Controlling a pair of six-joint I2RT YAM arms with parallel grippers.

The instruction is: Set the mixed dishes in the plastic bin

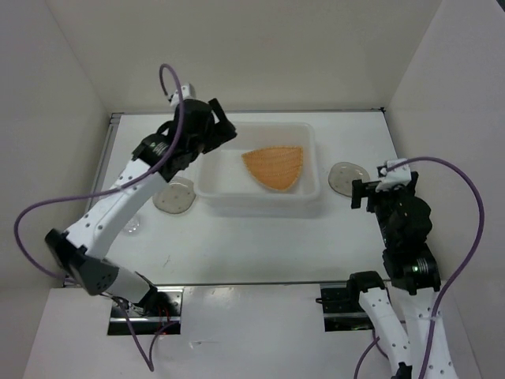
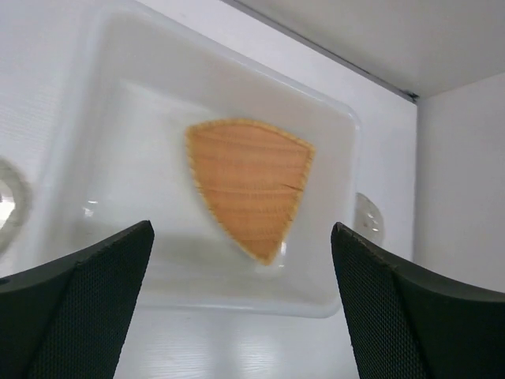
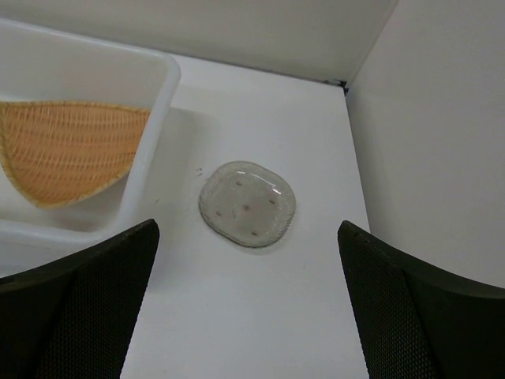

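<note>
Left gripper (image 2: 241, 227) spread, empty, over plastic bin (image 1: 260, 207); orange plate (image 1: 274, 167) lies flat inside. Right gripper (image 3: 248, 227) spread, empty, above saucer (image 3: 247, 202) beside bin's right wall. Second saucer (image 1: 173, 197) near bin's left wall. White table (image 1: 260, 249), white walls (image 1: 237, 55) on three sides.

White table (image 1: 260, 246): plastic bin (image 1: 260, 202), left saucer (image 1: 173, 196), right saucer (image 1: 347, 176), clear cup (image 1: 132, 225)

Text, labels, numbers: none can be read in any view.
plastic bin (image 1: 260, 204): no lettering is shown on the rim or walls.
ribbed plate (image 1: 274, 166): only a ribbed pattern is seen, without marks.
</note>
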